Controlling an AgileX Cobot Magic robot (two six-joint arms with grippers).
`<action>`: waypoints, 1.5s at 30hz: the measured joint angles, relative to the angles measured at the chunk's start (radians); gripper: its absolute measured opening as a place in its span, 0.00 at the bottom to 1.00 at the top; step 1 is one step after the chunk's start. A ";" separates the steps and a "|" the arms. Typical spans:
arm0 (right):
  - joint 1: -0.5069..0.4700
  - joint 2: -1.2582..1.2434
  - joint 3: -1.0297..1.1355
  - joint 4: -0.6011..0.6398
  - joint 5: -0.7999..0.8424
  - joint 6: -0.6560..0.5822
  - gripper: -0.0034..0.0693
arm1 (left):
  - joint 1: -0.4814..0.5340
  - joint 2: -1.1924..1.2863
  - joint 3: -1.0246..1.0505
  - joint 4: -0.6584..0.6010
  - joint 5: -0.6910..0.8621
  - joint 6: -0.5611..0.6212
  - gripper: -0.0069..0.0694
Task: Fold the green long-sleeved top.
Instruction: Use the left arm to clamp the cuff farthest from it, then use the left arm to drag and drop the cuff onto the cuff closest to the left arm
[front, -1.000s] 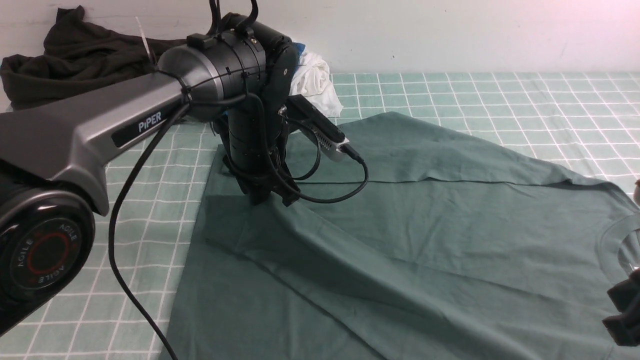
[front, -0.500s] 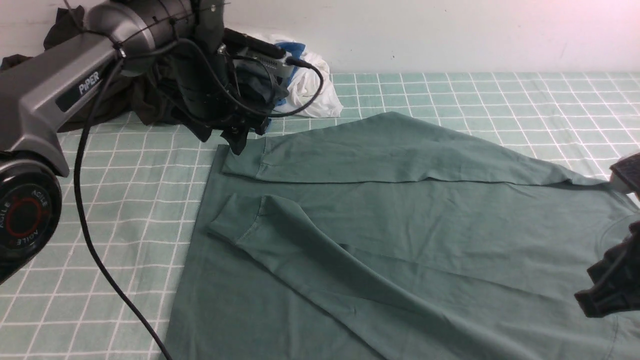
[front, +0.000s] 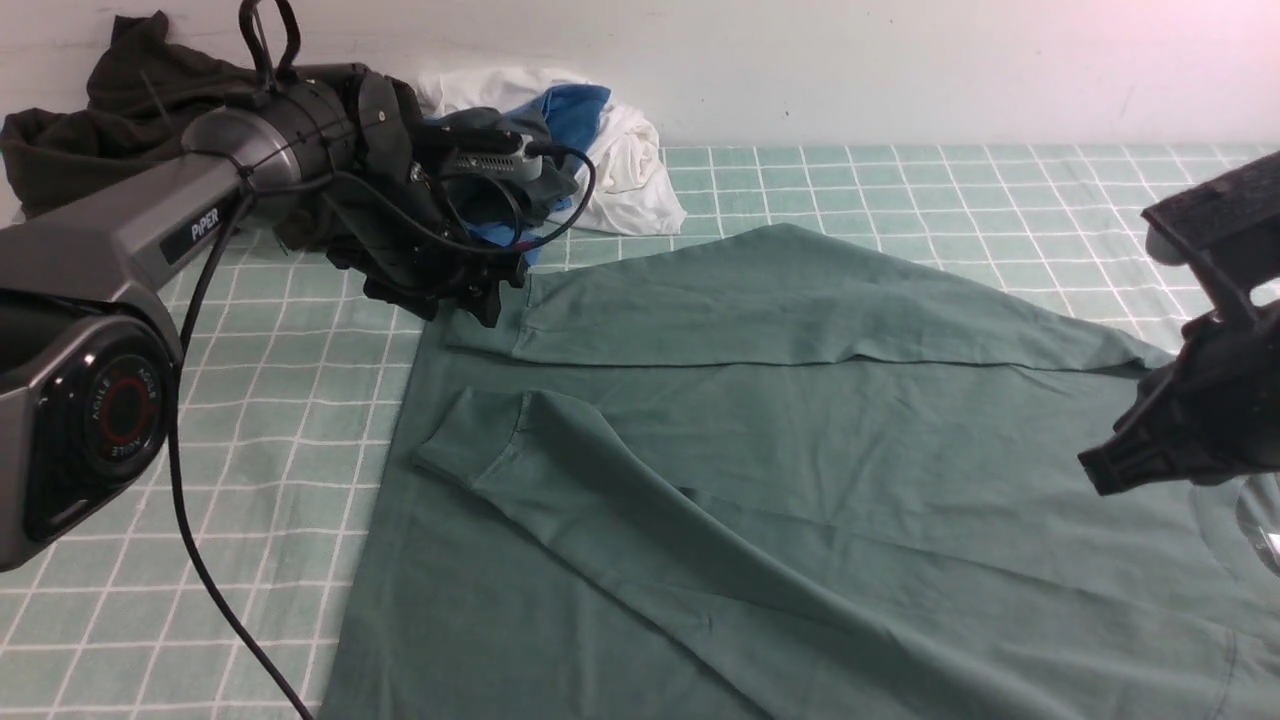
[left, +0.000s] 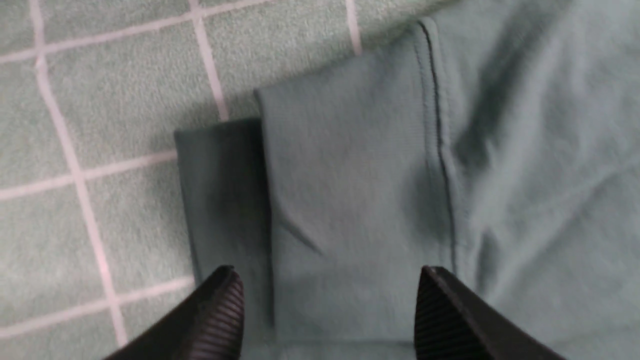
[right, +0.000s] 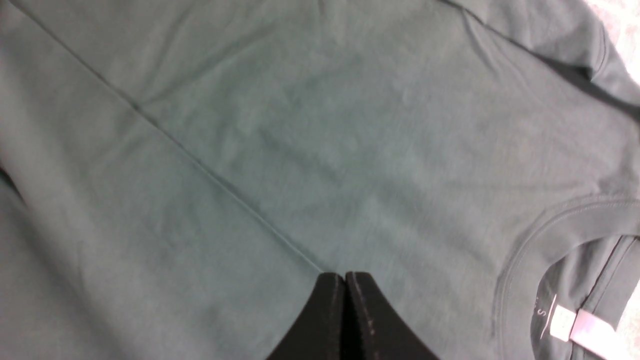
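Left hand (left: 327, 295) spread over the cuff (left: 345, 200), right hand (right: 345, 282) pressed together; a low sweep could drag the green top's (front: 850, 470) sleeve (front: 780, 310) askew.

The left arm (front: 150, 235) stretches forward; the left gripper (front: 480, 300) tilts downward, jaws wide apart, empty. The right gripper (front: 1110, 470) hovers high, jaws pressed together.

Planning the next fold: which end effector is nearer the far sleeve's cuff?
Left. The left end effector hovers open just above the cuff; the right end effector, shut, is far off by the collar.
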 joint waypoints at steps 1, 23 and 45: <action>0.000 0.003 -0.004 0.000 0.000 -0.001 0.03 | 0.000 0.009 0.000 0.006 -0.011 -0.001 0.66; 0.000 0.050 -0.010 -0.001 0.013 -0.011 0.03 | -0.001 0.020 0.000 -0.040 -0.006 0.071 0.14; 0.000 -0.097 -0.040 -0.021 0.049 -0.041 0.03 | -0.023 -0.311 0.037 -0.281 0.325 0.043 0.13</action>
